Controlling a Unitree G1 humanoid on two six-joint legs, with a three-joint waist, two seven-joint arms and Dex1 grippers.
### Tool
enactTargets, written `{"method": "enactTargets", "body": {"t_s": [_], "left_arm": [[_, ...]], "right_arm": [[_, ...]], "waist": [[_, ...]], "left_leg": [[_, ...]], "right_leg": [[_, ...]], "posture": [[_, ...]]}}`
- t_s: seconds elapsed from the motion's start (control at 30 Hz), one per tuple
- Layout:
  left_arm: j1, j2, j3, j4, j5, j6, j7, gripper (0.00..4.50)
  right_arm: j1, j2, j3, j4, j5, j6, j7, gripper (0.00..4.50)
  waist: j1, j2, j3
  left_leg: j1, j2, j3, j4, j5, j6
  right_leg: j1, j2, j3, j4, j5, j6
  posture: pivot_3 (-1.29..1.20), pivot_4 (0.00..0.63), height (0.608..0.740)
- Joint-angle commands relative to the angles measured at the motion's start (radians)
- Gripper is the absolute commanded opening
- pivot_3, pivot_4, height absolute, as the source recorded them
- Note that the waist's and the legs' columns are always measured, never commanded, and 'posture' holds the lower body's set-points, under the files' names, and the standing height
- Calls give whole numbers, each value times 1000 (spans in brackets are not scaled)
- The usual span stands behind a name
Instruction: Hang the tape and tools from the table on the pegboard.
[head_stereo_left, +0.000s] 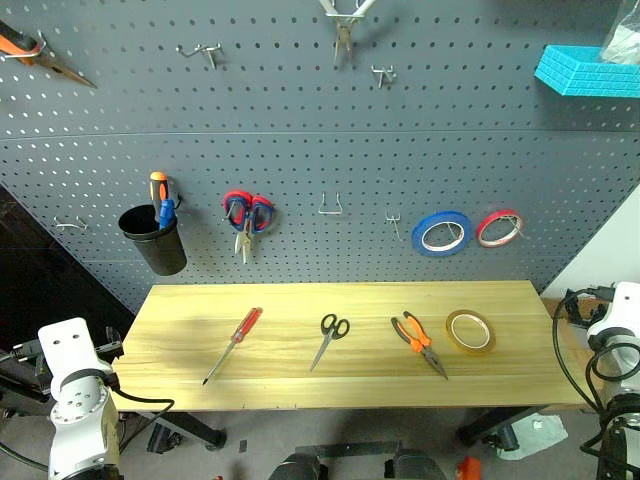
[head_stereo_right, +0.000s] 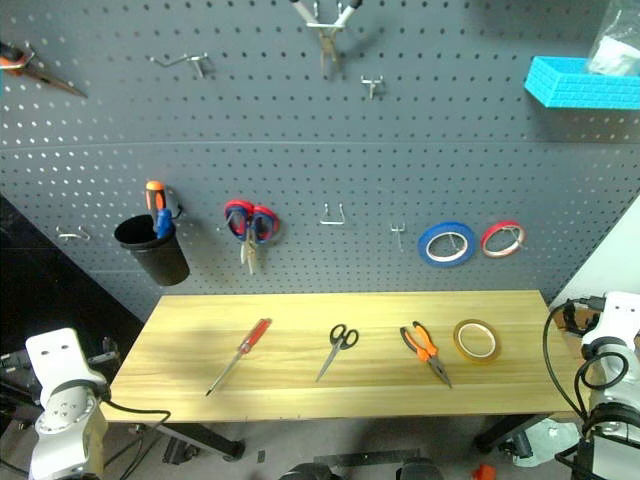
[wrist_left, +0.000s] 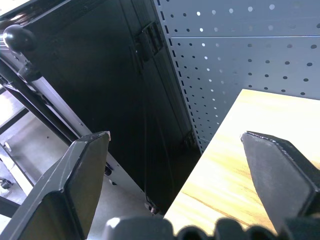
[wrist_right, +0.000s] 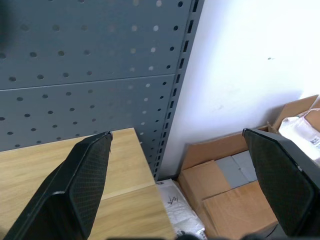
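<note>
On the light wooden table (head_stereo_left: 290, 300) lie, from left to right, a red-handled screwdriver (head_stereo_left: 233, 344), black-handled scissors (head_stereo_left: 328, 338), orange-and-black pliers (head_stereo_left: 418, 343) and a tan roll of tape (head_stereo_left: 470, 331). Behind it rises the dark grey pegboard (head_stereo_left: 320, 150). My left gripper (wrist_left: 175, 137) is open off the table's left end, one finger over the wood and one past the edge, holding nothing. My right gripper (wrist_right: 177, 135) is open off the table's right end beside the pegboard's edge, also empty. Both are far from the tools.
On the pegboard hang a black cup (head_stereo_left: 155, 237) with screwdrivers, red-and-blue scissors (head_stereo_left: 247, 215), a blue roll (head_stereo_left: 442, 233), a red roll (head_stereo_left: 499, 228) and bare hooks (head_stereo_left: 331, 205). A teal bin (head_stereo_left: 585, 70) sits top right. Cardboard boxes (wrist_right: 235, 175) lie right of the table.
</note>
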Motion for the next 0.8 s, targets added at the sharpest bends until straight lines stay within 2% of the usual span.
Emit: {"method": "enactTargets", "body": {"t_s": [0.03,0.33,0.57,0.8], "left_arm": [[-3,19,-2,-17,26,-37,9,4479],[-10,9,31,-10,-30,-25,-10,4479],[-4,13,14,-62,-78,-45,-82,4479],[24,48,-78,-171,-28,-19,-175,4479]], "right_arm": [[-20,-26,-11,-11,0,-23,-1,4500],[-12,-29,-10,-17,1,-20,10,4500],[7,-3,7,-73,19,10,108,4500],[83,62,66,-344,52,147,242,4500]], "waist": [[0,0,0],[0,0,0],[0,0,2],[-1,2,10]], "left_leg": [[0,0,0,0,0,0],[0,0,0,0,0,0],[0,0,0,0,0,0],[0,1,0,0,0,0]], "right_leg": [[0,0,0,0,0,0],[0,0,0,0,0,0],[0,0,0,0,0,0],[1,0,0,0,0,0]], "posture": [[-46,60,740],[-44,63,740],[-47,67,740],[-69,86,740]]}}
